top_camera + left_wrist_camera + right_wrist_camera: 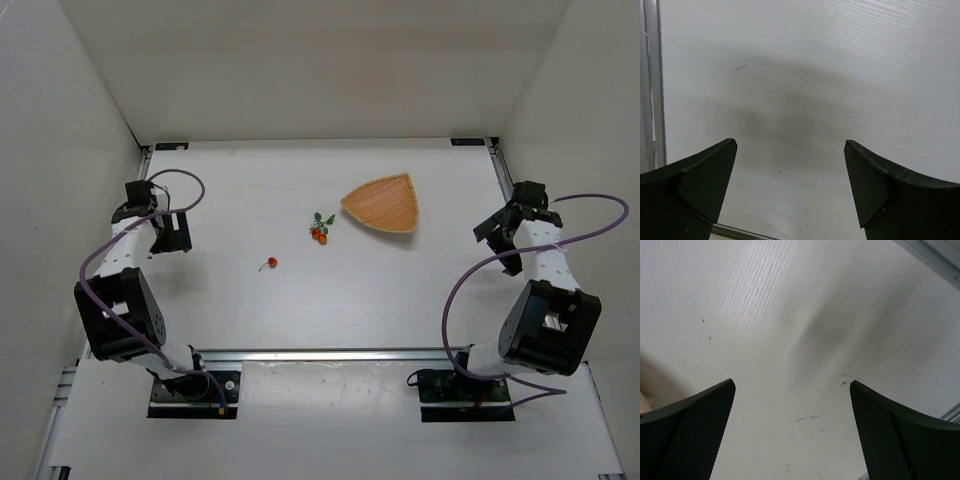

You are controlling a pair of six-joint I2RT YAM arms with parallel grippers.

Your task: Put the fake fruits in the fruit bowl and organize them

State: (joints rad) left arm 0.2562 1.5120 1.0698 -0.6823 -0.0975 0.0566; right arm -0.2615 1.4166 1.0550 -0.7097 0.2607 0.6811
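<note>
In the top view a single red cherry (271,263) with a thin stem lies on the white table left of centre. A red-orange berry cluster with green leaves (321,230) lies near the centre. The orange-tan fruit bowl (384,203), a rounded triangle, sits to its right and holds nothing. My left gripper (176,231) is open and empty at the far left, well away from the cherry. My right gripper (496,235) is open and empty at the far right, right of the bowl. Both wrist views, the left gripper (790,145) and the right gripper (792,385), show only bare table between wide-open fingers.
White walls enclose the table on three sides. A metal rail (330,353) runs along the near edge by the arm bases. A metal edge strip (652,85) shows at the left in the left wrist view.
</note>
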